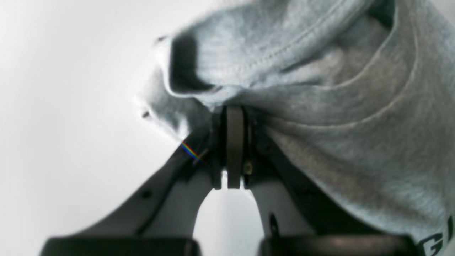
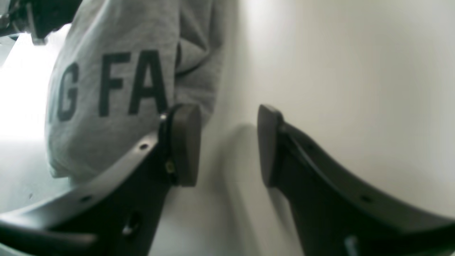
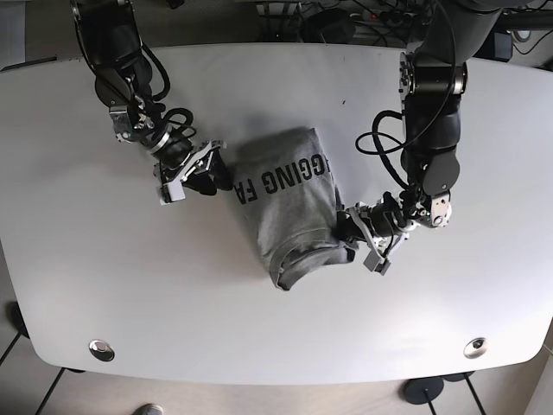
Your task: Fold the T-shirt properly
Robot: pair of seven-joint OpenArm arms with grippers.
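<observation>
The grey T-shirt point(image 3: 289, 203) lay bunched mid-worktop point(image 3: 104, 285), black lettering facing up, collar end rumpled. The left hand point(image 1: 234, 117) was clamped on a fabric fold near the collar. The right hand point(image 2: 227, 142) stood open, empty, beside the lettered edge.

Count on table point(image 3: 104, 285): one grey T-shirt point(image 3: 289, 203), near centre. Two robot arms: one at far-left corner point(image 3: 121, 60), one at far-right corner point(image 3: 432, 112). Two grippers: right gripper point(image 3: 210, 170), left gripper point(image 3: 350, 226). Two round metal fittings near front edge: point(image 3: 101, 349), point(image 3: 474, 347).
</observation>
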